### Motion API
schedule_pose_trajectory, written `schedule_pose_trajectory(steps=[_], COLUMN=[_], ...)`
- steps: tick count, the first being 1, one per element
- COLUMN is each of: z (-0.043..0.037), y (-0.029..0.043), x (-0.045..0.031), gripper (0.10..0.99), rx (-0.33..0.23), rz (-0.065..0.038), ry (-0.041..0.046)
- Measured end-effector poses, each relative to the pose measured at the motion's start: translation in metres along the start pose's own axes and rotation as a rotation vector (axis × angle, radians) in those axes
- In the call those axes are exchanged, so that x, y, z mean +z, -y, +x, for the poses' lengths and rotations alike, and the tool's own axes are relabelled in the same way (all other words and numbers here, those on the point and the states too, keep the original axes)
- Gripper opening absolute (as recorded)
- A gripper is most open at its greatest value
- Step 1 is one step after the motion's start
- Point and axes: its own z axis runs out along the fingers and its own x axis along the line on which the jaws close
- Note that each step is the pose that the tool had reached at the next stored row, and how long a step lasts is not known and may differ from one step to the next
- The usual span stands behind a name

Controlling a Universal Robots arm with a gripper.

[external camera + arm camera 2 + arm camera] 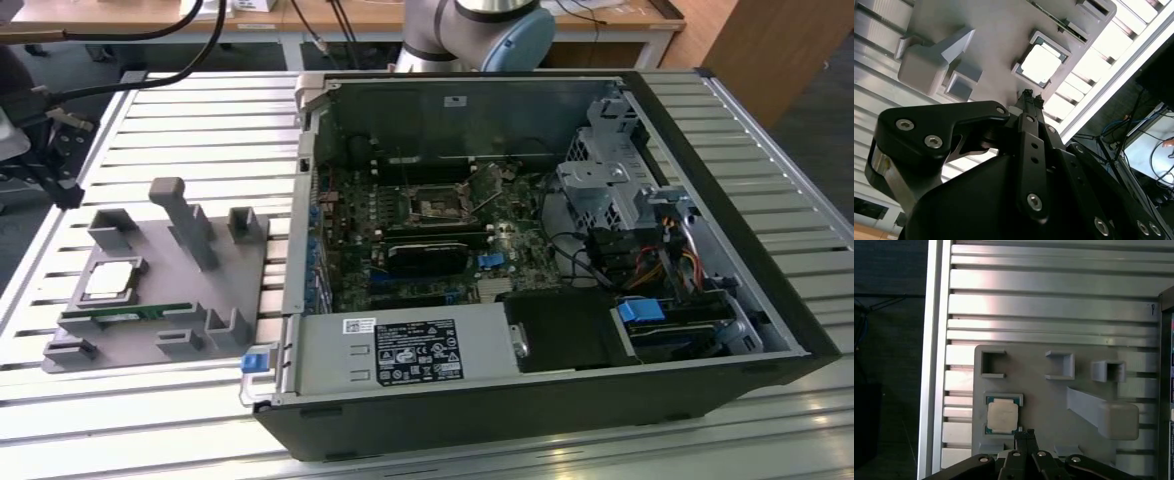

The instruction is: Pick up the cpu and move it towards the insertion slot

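- Jaws stand together with nothing between them; in the first wrist view the gripper (pixel 1025 432) hangs over the holder (pixel 1054 400), its tips just beside one corner of the cpu (pixel 1002 415). Whether they touch anything I cannot tell.
- The cpu looks light, thin, rigid and easily damaged. Its metal lid is smooth and likely slippery, and its underside should be spared any scraping.
- The best hold, I judge, is across two opposite edges of the pale rim, lifting straight up out of its pocket.
- The pocket wall has gaps at the middle of two opposite sides, so fingers would have room to get in.
- In the exterior view the holder lies at 9 o'clock of the case (pixel 534 425). The cpu sits flat in a square pocket on the holder's 9 o'clock side, with a green stick (pixel 123 315) in a groove at its 6 o'clock.
- Inside the case, the slot (pixel 438 206) lies at 10 o'clock of the middle, well apart from the cpu, with a black card (pixel 427 257) at its 6 o'clock.
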Motion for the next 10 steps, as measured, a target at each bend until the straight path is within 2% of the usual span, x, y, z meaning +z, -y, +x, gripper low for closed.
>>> schedule_pose_trajectory(steps=[10], z=[0.0021], y=[0.0029], x=[0.0058], gripper=[0.106], rx=[0.0], rz=[0.002], ry=[0.0])
